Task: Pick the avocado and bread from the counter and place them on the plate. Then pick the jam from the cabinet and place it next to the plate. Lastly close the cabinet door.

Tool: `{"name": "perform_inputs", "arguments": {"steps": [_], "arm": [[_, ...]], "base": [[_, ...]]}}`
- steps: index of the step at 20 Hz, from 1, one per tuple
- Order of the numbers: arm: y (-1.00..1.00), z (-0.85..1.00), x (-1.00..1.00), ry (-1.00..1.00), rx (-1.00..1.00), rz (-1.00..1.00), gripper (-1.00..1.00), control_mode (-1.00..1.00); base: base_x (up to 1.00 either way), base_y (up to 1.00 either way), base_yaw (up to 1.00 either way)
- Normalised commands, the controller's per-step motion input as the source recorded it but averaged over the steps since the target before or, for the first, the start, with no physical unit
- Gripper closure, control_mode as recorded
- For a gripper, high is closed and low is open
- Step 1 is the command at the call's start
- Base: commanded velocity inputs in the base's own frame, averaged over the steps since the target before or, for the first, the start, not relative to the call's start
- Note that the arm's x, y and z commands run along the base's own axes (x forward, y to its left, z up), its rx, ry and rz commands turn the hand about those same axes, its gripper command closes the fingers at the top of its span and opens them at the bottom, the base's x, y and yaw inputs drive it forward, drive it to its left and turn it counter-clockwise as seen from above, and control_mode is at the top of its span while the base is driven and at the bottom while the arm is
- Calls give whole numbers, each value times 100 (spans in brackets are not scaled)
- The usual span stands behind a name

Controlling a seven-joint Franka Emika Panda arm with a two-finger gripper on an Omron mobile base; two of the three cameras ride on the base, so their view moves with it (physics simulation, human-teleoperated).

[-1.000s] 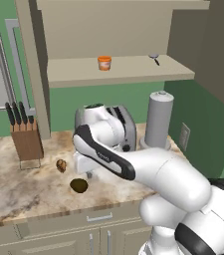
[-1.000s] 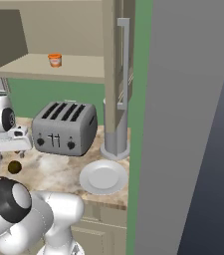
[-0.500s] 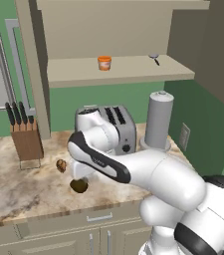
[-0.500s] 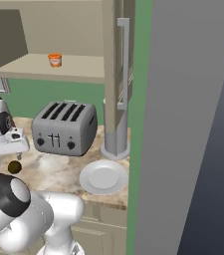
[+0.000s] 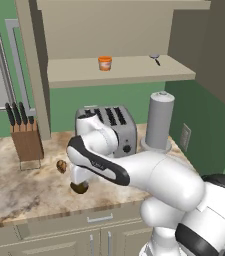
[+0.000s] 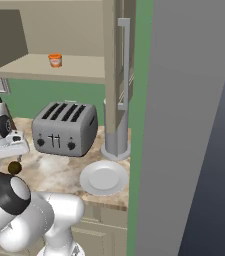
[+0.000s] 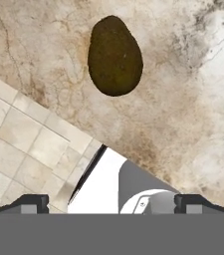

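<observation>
The dark olive avocado (image 5: 79, 188) lies on the marbled counter (image 5: 14, 192) near its front edge, also in the right base view as the avocado (image 6: 15, 167). My gripper (image 7: 112, 204) hangs above the counter near it, open, with nothing between its fingertips (image 7: 29, 203); the avocado (image 7: 115, 56) lies ahead of them. The tan bread (image 5: 61, 165) sits just behind and left of the avocado. The white plate (image 6: 104, 177) rests on the counter in front of the grey cylinder. The orange jam (image 5: 104, 63) stands on the shelf of the cabinet (image 5: 119, 70), whose door (image 6: 120, 60) is open.
A silver toaster (image 5: 111, 127) stands behind my arm, with a tall grey cylinder (image 5: 157, 120) to its right. A knife block (image 5: 26, 142) sits at the counter's left. A small dark utensil (image 5: 155, 59) lies on the shelf's right end.
My arm has bent down and lowered the hand closer to the avocado. The jaws have stayed open. The avocado, bread, plate and jam have not moved.
</observation>
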Motion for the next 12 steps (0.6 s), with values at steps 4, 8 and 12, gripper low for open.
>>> {"name": "perform_inputs", "arguments": {"steps": [4,8,12], "arm": [[1,-17,4,0,2,9,-100,-100],[0,-21,5,0,4,10,-100,-100],[2,-15,6,0,4,7,-100,-100]], "base": [[0,0,0],[0,0,0],[0,0,0]]}}
